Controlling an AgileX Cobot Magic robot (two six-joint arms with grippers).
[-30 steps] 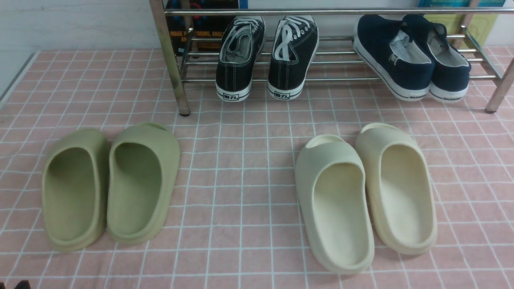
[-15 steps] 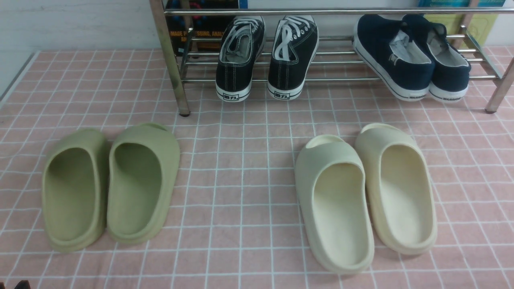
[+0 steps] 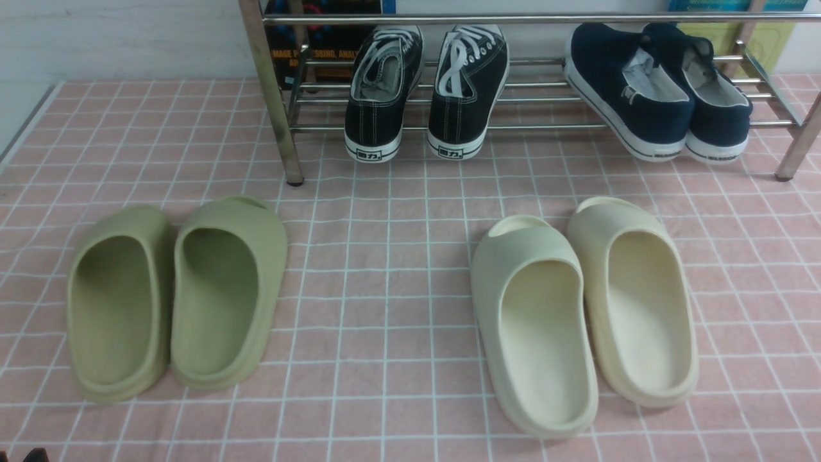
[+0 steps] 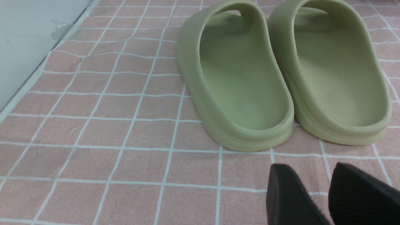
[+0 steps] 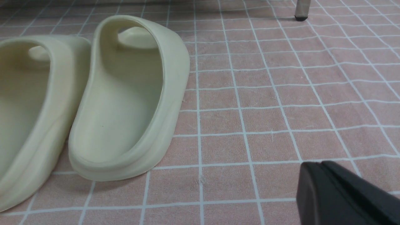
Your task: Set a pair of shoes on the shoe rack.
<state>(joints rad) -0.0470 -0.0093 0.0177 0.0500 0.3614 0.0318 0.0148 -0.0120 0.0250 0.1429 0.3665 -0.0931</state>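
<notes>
Pink checked cloth (image 3: 397, 269) with white grid lines covers the tabletop, and a pale wall runs behind it, with dark and yellow-green boxes standing behind the rack. At the far edge stands the steel shoe rack (image 3: 276, 115), its horizontal bars running wide between upright legs.

On the right part of its lower tier lie the navy slip-on sneakers (image 3: 654, 90), side by side with heels toward the camera and white soles jutting a little over the front bar; the left one is angled and touches its partner. Black lace-up sneakers (image 3: 426, 90) sit on the same tier further left.

Judged from this layout, the placing step looks done: both navy shoes rest on the bars and neither arm is near them. What remains seems no more than keeping the arms withdrawn, unless the slanted shoe needs straightening.

Olive foam slides (image 3: 176, 295) lie on the cloth at front left, cream foam slides (image 3: 584, 308) at front right, well apart.

In its wrist view the left end effector (image 4: 325, 197) hovers low over the cloth just short of the olive slides' heels, its fingers apart and empty. The right end effector (image 5: 325, 187) has its fingers pressed together, holding nothing, beside the cream pair.
</notes>
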